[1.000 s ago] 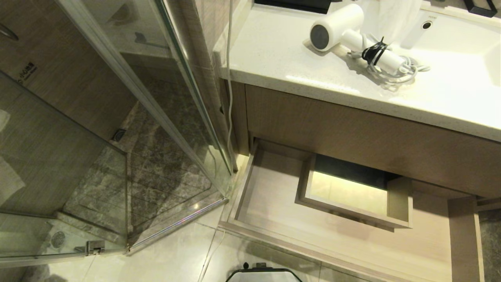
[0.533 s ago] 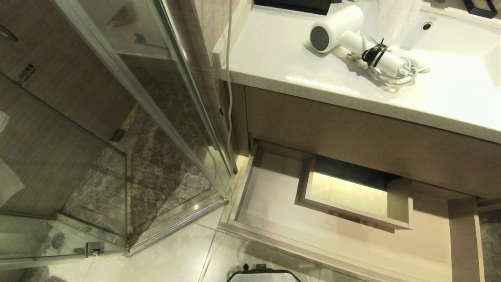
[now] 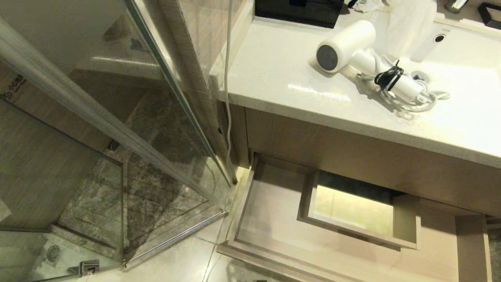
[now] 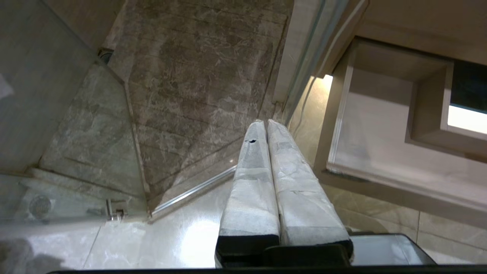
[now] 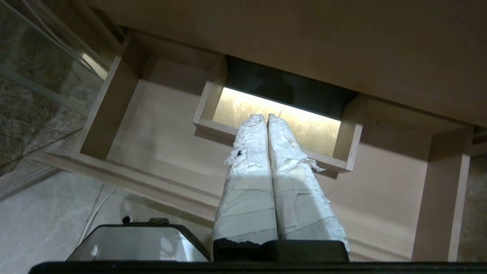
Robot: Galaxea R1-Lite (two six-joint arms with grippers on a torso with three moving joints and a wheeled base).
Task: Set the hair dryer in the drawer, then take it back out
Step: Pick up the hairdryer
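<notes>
The white hair dryer lies on the pale countertop, dark round end toward the front, its cord bundled by the handle. Below the counter the light wood drawer stands pulled out, nothing in it, its U-shaped floor wrapping a rectangular cutout. Neither arm shows in the head view. My left gripper hangs shut over the floor beside the drawer. Above the drawer's front part my right gripper points down, shut and holding nothing.
A glass shower enclosure stands to the left of the vanity, with a white cable running down its edge. A black box and a white towel sit at the counter's back. The sink basin is at right.
The whole head view has shifted downward in the picture, so more of the counter's back shows. The hair dryer and drawer have not moved themselves.
</notes>
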